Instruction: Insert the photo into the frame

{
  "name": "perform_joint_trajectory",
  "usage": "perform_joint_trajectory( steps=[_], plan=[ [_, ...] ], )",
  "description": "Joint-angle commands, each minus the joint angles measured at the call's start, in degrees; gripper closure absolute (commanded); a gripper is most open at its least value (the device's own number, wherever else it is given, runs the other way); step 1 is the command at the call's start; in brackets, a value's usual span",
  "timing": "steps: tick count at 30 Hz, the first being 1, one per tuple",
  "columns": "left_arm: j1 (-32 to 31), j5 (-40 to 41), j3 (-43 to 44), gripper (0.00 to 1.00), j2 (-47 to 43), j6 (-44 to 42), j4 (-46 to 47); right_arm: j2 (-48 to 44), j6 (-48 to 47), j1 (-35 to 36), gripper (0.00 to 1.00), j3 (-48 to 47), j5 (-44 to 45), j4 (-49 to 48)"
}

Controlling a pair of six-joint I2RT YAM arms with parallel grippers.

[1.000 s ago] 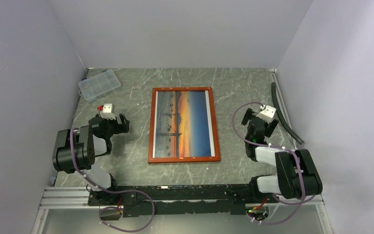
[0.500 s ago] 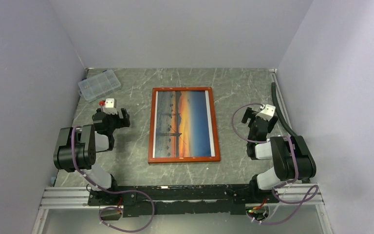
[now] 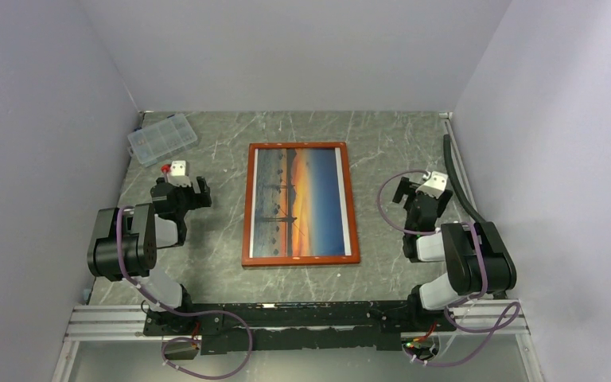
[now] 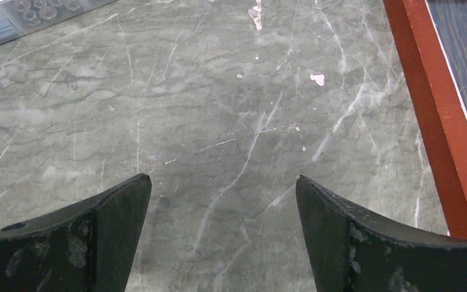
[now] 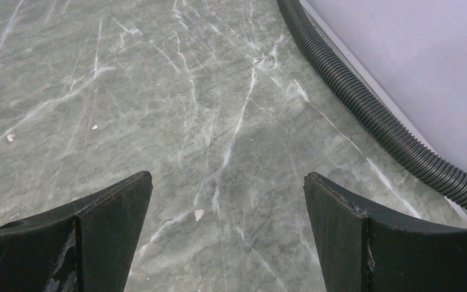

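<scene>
The red-orange frame (image 3: 247,208) lies flat in the middle of the table with the sunset photo (image 3: 298,203) showing inside it. Its red edge (image 4: 438,115) shows at the right of the left wrist view. My left gripper (image 3: 181,191) is open and empty over bare table, left of the frame; its fingers (image 4: 112,219) are spread wide. My right gripper (image 3: 422,195) is open and empty over bare table, right of the frame; its fingers (image 5: 340,213) are spread wide.
A clear compartment box (image 3: 162,137) with small parts sits at the back left, its corner in the left wrist view (image 4: 12,18). A black corrugated hose (image 3: 463,191) runs along the right wall, also in the right wrist view (image 5: 371,109).
Both arms have barely moved, the grippers shifting slightly away from me. The frame and photo have not moved.
</scene>
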State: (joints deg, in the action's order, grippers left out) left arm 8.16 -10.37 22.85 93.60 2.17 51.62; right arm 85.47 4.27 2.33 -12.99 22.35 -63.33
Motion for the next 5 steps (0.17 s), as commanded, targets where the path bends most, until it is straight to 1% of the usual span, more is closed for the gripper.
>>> perform_joint_trajectory(
  steps=[1, 5],
  plan=[
    [-0.2, 0.7, 0.4, 0.05, -0.1, -0.2, 1.7, -0.1, -0.2, -0.1, 0.0, -1.5, -1.1, -1.2],
    [-0.2, 0.8, 0.4, 0.05, -0.1, -0.3, 1.8, -0.5, -0.3, -0.1, 0.0, -0.6, -1.0, -2.3]
  ],
)
